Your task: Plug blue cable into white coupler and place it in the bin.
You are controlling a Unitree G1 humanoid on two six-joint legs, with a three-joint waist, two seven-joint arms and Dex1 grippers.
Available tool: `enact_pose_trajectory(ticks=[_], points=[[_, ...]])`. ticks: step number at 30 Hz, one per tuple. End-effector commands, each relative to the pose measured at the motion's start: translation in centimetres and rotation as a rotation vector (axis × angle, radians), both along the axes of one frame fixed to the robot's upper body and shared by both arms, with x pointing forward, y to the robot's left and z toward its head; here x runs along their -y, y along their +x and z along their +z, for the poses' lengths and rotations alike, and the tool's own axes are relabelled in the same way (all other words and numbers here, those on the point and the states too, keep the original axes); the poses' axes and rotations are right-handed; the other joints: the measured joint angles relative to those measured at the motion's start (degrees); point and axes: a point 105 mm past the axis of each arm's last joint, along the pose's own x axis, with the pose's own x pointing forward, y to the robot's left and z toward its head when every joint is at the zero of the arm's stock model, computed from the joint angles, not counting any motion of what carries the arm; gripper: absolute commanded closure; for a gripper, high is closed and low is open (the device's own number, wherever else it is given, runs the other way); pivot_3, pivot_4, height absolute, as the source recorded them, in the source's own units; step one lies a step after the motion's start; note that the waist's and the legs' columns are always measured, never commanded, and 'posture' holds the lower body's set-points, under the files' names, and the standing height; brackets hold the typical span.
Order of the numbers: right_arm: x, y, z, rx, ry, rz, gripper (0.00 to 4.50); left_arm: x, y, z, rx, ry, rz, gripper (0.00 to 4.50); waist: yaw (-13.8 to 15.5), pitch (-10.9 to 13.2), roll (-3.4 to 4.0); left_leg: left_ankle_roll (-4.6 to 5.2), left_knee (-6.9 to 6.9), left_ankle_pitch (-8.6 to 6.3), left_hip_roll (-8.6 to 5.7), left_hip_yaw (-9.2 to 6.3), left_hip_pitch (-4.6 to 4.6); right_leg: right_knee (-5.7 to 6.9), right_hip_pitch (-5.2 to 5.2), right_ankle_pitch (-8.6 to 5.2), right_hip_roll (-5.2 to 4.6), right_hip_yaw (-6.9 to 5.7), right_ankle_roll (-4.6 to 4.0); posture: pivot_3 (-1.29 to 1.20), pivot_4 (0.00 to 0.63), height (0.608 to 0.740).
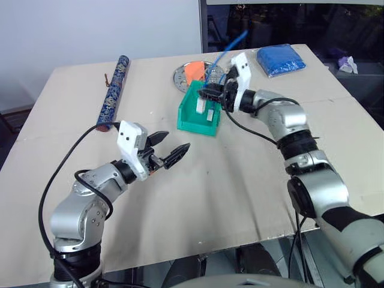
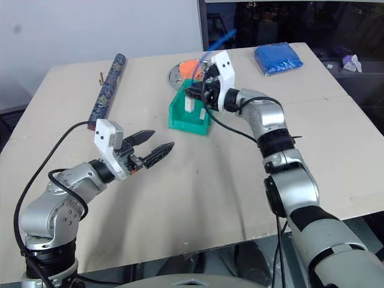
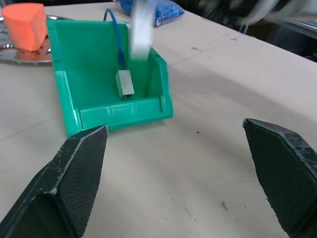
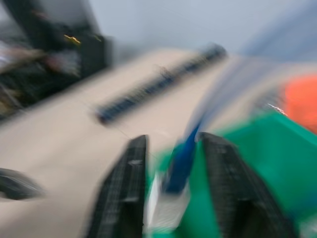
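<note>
Green bin (image 1: 191, 117) on pale beige table (image 1: 252, 180). Bright-blue cable (image 3: 120, 47) ends in white coupler (image 3: 125, 83) inside bin. Orange block (image 1: 193, 72) sits on silvery round metal plate (image 1: 181, 78). Dark-blue roll with fine speckled pattern (image 1: 114, 91) lies at table's left. Blue cloth bundle (image 1: 281, 60) at far right. Black fingers on left gripper (image 1: 168, 149) and right gripper (image 4: 171, 191), white housings, silver arms.

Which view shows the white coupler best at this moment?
The left wrist view: the white coupler hangs inside the green bin with the blue cable plugged into its top. Both eye views show it small against the bin wall; the right wrist view shows it blurred between that gripper's fingers.
</note>
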Motion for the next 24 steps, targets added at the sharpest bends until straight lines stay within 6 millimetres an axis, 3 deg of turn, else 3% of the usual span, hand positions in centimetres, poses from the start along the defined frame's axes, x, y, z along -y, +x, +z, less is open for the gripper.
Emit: enact_pose_trajectory(ticks=[1,4,7,11,14,18,21,24], points=[[2.9,2.5,5.3,0.197,0.132,-0.284,1.17,0.3,-0.3,0.8,0.036,0.0,0.0,0.0,0.0,0.0,0.0,0.0,-0.03,0.0,0.0,0.0,-0.01,0.0,-0.04,0.0,0.0,0.0,0.0,0.0,0.15,0.74],[4.7,2.9,6.8,0.28,0.174,-0.364,0.03,0.3,-0.6,0.3,0.021,-0.004,0.003,0.0,-0.5,0.0,0.0,-0.02,-0.07,0.01,0.01,0.07,-0.03,0.03,-0.12,0.0,0.01,0.03,0.0,0.0,0.15,0.74],[6.2,2.6,7.1,0.333,0.205,-0.37,0.03,0.1,-0.8,-0.2,0.007,0.012,0.007,0.0,-1.0,0.0,0.0,-0.02,-0.06,0.01,0.02,0.15,-0.03,0.03,-0.12,0.0,0.01,0.05,0.0,0.0,0.15,0.74],[7.2,1.0,5.4,0.385,0.184,-0.256,0.03,-0.3,-1.2,-1.1,-0.01,0.031,0.015,0.0,-1.5,0.0,0.0,-0.01,-0.07,0.01,0.03,0.16,-0.03,0.01,-0.12,0.0,0.0,0.07,0.0,0.0,0.15,0.74],[8.7,-1.1,3.0,0.384,0.186,-0.199,0.03,-0.9,-1.4,-2.0,-0.004,0.068,0.04,0.0,-1.5,0.0,0.02,-0.01,-0.05,0.01,0.05,0.15,-0.04,0.01,-0.11,0.0,0.0,0.08,0.0,0.0,0.15,0.74],[10.7,-5.4,-1.9,0.33,0.135,-0.097,0.03,-1.2,-1.8,-3.4,0.004,0.094,0.066,0.0,-0.8,0.1,0.09,-0.01,-0.05,0.01,0.04,0.17,-0.06,0.0,-0.12,0.0,-0.01,0.1,0.0,0.0,0.15,0.74],[12.5,-9.9,-5.9,0.287,0.06,-0.002,0.03,-1.9,-2.1,-5.3,0.004,0.19,0.135,0.0,0.0,0.1,0.09,-0.01,-0.12,0.01,0.05,0.19,-0.05,-0.05,-0.13,0.0,0.0,0.13,0.0,0.0,0.15,0.74],[14.4,-13.3,-9.4,0.201,-0.029,0.024,0.03,-3.2,-2.5,-7.5,-0.021,0.304,0.248,0.0,0.8,0.1,0.11,0.0,-0.2,0.0,0.04,0.2,0.0,-0.06,-0.12,0.0,0.0,0.18,0.0,0.0,0.15,0.74]])
